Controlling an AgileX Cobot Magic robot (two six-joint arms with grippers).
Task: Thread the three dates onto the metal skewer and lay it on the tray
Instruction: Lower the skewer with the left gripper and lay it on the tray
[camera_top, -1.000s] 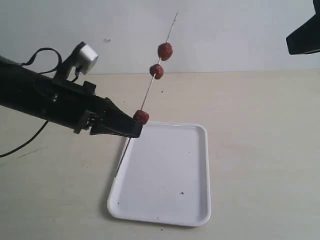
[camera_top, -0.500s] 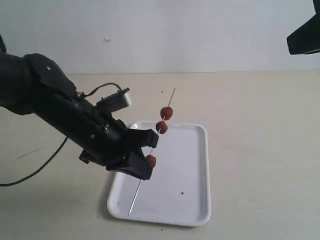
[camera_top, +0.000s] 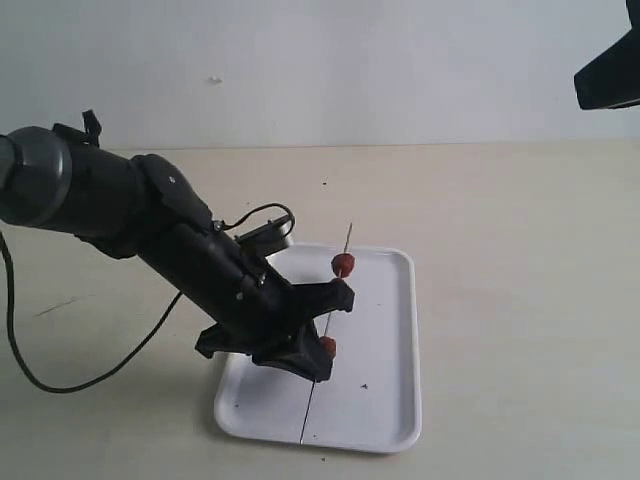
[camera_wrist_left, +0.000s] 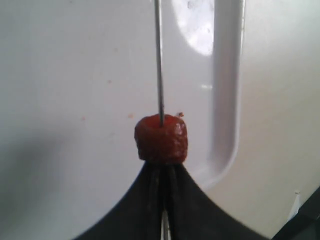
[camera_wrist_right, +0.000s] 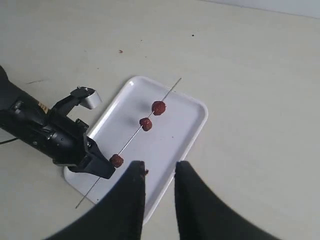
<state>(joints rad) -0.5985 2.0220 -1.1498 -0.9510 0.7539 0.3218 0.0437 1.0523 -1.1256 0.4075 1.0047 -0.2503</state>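
Metal skewer (camera_wrist_right: 131, 141), 3 dates (camera_wrist_right: 145, 123) threaded, left hand (camera_wrist_left: 162, 169) clamping it (over tray (camera_top: 390, 400))

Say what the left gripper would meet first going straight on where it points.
Likely the flat white rectangular tray: the left gripper, shut on the thin grey metal skewer, points at its floor; gap unclear.

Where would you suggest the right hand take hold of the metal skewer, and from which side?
Take the bare stretch of the metal skewer between the lowest date and the middle date, coming from above and closing across the rod. It is thin and held over the tray, and the left hand clamps it right beside the lowest date.
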